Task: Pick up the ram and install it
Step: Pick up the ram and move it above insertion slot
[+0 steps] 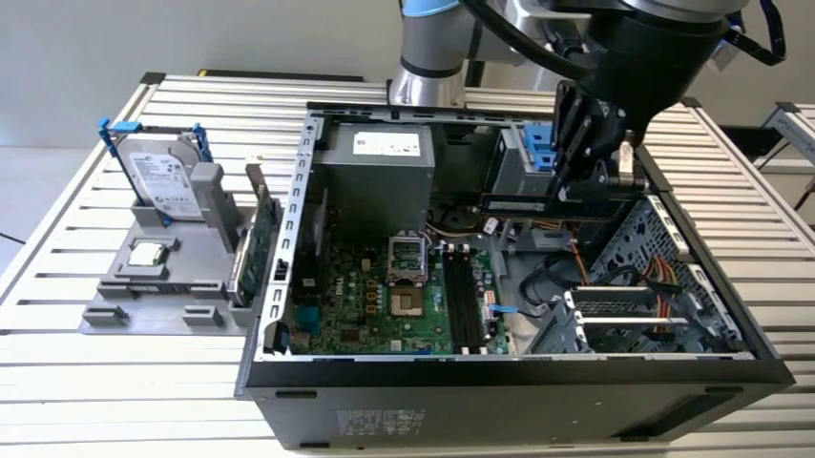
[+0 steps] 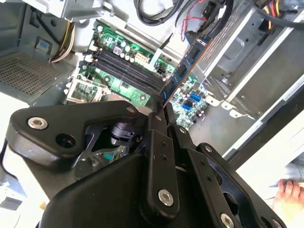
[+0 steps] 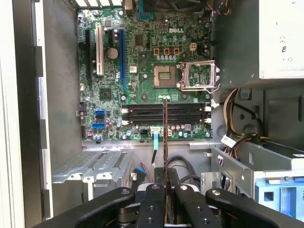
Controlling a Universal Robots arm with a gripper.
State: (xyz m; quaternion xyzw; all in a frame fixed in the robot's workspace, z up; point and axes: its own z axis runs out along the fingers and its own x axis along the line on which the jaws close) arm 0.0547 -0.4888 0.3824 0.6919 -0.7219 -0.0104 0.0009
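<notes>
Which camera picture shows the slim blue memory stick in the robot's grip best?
The second wrist view: the slim blue memory stick shows its flat side, held by the gripper. The first wrist view shows it edge-on, a thin line. In the exterior view I can tell it from the gripper.

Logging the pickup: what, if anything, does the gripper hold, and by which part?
The slim, long blue memory stick, clamped near its middle between the gripper's jaws, its length jutting out over the green motherboard.
</notes>
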